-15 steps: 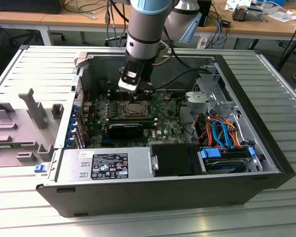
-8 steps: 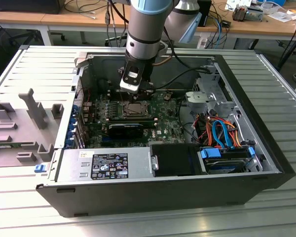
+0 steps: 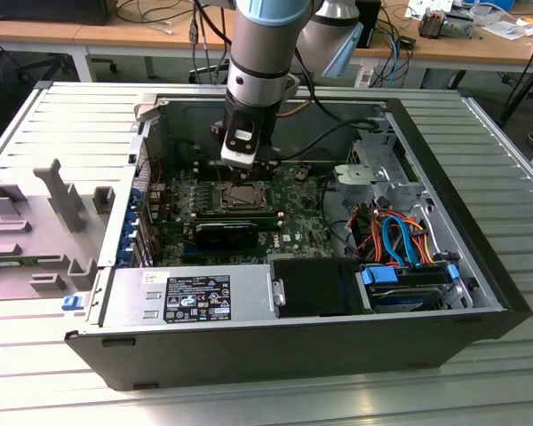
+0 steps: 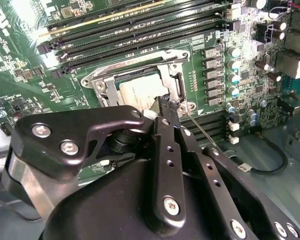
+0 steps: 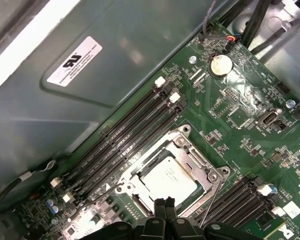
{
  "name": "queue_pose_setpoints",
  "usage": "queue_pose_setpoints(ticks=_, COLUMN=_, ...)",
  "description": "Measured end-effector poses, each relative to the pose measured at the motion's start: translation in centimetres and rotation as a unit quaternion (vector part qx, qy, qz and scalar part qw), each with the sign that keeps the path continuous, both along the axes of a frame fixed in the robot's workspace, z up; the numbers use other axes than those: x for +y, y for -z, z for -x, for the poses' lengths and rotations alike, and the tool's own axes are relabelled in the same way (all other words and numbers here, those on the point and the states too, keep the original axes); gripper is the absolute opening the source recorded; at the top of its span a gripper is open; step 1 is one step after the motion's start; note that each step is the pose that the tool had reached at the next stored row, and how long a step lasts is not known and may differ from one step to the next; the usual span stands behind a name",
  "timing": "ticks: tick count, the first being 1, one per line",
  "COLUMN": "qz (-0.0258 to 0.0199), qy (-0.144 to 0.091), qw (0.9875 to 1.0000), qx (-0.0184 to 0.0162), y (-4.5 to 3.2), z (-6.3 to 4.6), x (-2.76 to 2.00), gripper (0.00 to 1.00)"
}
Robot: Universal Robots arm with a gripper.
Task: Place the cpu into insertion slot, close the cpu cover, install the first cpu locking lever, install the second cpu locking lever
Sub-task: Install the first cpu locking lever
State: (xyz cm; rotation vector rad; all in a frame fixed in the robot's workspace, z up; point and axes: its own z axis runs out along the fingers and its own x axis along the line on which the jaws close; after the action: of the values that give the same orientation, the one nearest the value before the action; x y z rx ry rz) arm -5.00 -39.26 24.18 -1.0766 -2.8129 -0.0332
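- An open computer case (image 3: 480, 293) lies on its side on a ribbed metal tabletop (image 3: 62, 124), and the green circuit board (image 3: 302, 209) sits on its floor.
- The socket (image 5: 187, 145) is set in the middle of the board. Long black memory slots (image 5: 125, 137) run along one side of it, and more of them (image 5: 250, 197) lie along the opposite side.
- A round coin battery (image 5: 220, 64) sits on the board well apart from the socket, towards the corner where black cables (image 5: 262, 22) drop in.
- In the exterior view a silver power box (image 3: 191, 297) and a blue-trimmed drive bay (image 3: 409, 284) stand along the case wall nearest the camera, with orange and blue cables (image 3: 395, 235) between the bay and the board.
- The chip (image 5: 169, 181) lies flat in the socket, its pale grey top showing through the window of the metal cover frame (image 5: 202, 165), which is down over it.
- A thin wire lever (image 5: 210, 200) slants up from beside the socket, standing clear of the board.
- The claw (image 5: 166, 204) is pressed together, its black tips meeting at the socket's edge just over the chip's rim; it carries nothing.
- In the second wrist view the claw's own body (image 4: 140, 200) hides the near part of the socket, and whether the tips actually touch the frame is hard to make out.
- In the exterior view the arm (image 3: 258, 62) stands directly over the socket and covers part of it.
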Motion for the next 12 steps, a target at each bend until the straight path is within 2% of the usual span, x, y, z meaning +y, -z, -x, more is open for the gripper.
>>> queue_pose_setpoints(ticks=5, qz=0.0001, qy=-0.022, qw=0.9997, qx=0.0000, y=-0.01, z=0.00, x=0.00, gripper=0.11)
queue_pose_setpoints(ticks=12, qz=0.0001, qy=-0.039, qw=0.9992, qx=0.0000, y=-0.01, z=0.00, x=0.00, gripper=0.11)
